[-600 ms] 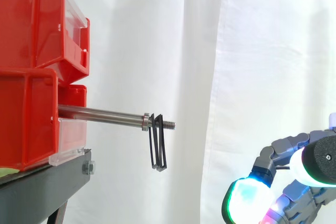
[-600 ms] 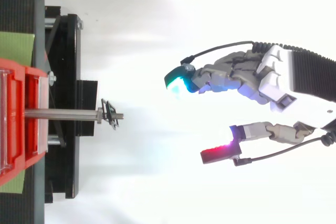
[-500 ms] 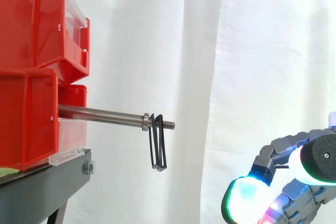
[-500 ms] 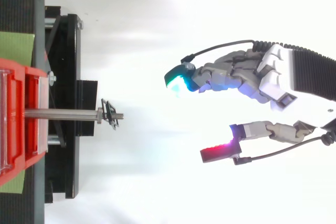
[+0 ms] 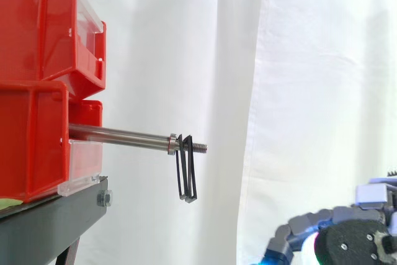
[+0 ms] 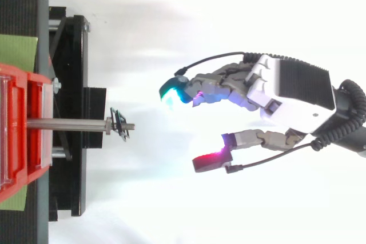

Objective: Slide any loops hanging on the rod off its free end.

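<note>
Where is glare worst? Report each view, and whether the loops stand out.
Top view: white ground around the hand is blown out; the loops read dark against it. Side view: even light, fold shadows on the curtain; loops dark too.

Hand (image 6: 269, 84): white shell, black ribbed panel on the shell's back, grey segmented fingers (image 6: 220, 86). Pads (image 6: 171, 91) beyond the shell glow cyan, magenta and red.

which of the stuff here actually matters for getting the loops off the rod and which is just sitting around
Part of the job:
rod, sticking out level from the bins
black loops, hanging near its threaded free end
hand, open, holding nothing, apart from the rod

Just there:
red bins
black stand
white curtain
</note>
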You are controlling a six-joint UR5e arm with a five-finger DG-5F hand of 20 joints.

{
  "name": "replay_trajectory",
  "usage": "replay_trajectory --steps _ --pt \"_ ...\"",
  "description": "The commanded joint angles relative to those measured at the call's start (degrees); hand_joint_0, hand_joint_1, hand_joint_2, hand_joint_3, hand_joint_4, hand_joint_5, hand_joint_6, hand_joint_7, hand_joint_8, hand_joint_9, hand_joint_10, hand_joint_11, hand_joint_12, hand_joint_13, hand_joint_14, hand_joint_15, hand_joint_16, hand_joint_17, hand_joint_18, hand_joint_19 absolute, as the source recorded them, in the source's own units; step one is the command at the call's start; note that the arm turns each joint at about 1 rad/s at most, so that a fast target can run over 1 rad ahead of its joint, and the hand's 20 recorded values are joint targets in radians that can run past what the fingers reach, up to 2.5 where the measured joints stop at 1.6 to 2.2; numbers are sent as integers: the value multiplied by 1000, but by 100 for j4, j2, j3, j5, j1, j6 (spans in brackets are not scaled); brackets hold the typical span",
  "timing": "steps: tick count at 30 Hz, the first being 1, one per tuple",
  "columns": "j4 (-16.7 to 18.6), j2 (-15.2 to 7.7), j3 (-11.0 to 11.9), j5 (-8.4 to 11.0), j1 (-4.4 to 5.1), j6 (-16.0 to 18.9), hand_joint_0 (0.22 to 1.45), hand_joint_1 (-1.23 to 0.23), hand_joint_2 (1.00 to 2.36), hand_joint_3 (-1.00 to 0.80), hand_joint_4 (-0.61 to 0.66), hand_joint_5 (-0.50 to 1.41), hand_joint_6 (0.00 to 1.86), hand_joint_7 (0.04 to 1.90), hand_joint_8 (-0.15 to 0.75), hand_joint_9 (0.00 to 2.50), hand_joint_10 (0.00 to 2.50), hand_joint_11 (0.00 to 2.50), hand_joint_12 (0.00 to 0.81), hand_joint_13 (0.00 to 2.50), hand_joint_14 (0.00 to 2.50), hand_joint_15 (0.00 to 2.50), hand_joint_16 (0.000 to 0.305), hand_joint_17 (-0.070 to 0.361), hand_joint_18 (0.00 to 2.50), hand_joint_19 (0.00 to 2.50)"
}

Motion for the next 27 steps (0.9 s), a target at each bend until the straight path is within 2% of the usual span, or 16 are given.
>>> replay_trajectory --steps 1,3,5,6,10,11,13,14,15,23,27 --pt "-17 -46 142 -172 -72 24 539 -445 1005 -442 207 -176 503 879 265 847 8 250 283 804 5 131 41 91 753 406" --pt "9 -55 169 -233 -107 6 538 -445 1006 -442 211 -176 503 880 266 848 8 246 281 804 5 134 41 92 755 399" --pt "9 -170 274 -295 -142 6 538 -445 1006 -442 209 -176 503 880 263 848 9 251 280 806 5 131 41 92 755 406" --pt "27 -319 344 -339 -168 33 539 -445 1005 -442 207 -176 503 879 263 848 8 247 280 806 5 131 41 92 757 403" --pt "45 -723 757 -532 -230 252 539 -445 1005 -443 207 -175 503 880 264 843 9 245 283 805 5 135 41 92 757 406" --pt "9 -873 960 -646 -256 402 539 -445 1005 -443 209 -176 503 880 264 844 8 243 282 806 5 132 41 92 758 396" --pt "-8 -943 1083 -743 -265 481 539 -446 1005 -442 208 -175 503 880 265 843 10 244 279 806 5 135 41 92 758 406" --pt "-35 -978 1223 -875 -283 534 540 -445 1005 -443 210 -175 503 884 264 843 9 249 280 807 5 132 41 92 758 406" --pt "-26 -969 1241 -954 -291 525 539 -446 1005 -441 212 -175 503 884 266 843 9 247 282 808 5 132 41 92 759 403" --pt "18 -969 1267 -1226 -344 507 542 -450 1005 -440 216 -171 503 906 267 853 8 247 280 812 5 135 41 91 762 404" --pt "9 -969 1346 -1279 -388 498 542 -452 1006 -440 220 -168 503 920 265 852 8 249 279 812 5 137 40 91 762 407"
